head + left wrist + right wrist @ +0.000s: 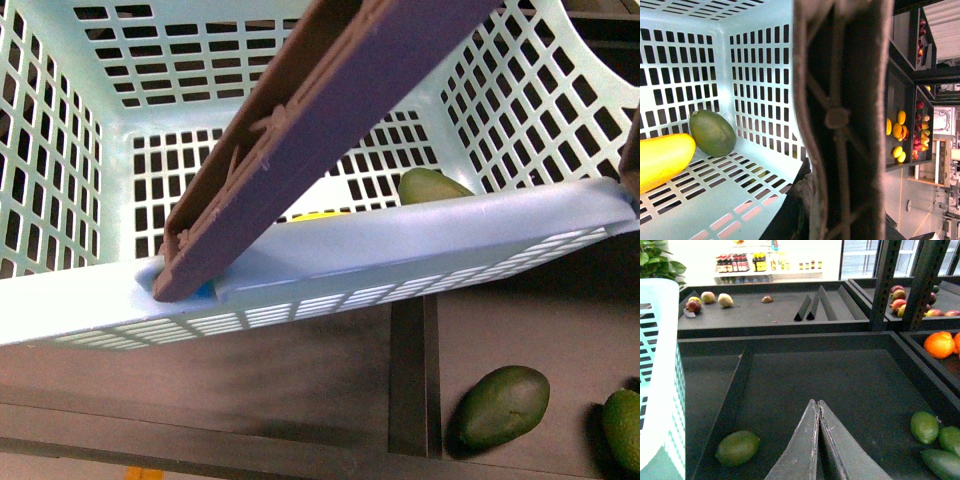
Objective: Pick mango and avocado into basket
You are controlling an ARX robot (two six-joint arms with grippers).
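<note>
Yellow mango (pixel 662 159) lengthwise beside avocado (pixel 712 133)

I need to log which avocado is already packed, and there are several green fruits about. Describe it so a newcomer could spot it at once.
Start at the light teal basket with slotted walls. On its floor, near a corner, the avocado lies next to the yellow mango. It is the only dark green fruit inside the basket; the other green fruits lie outside on the dark shelf.

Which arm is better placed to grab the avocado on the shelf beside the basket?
Right. Its shut gripper hangs over the shelf near that avocado; the left wrist view looks into the basket.
</note>
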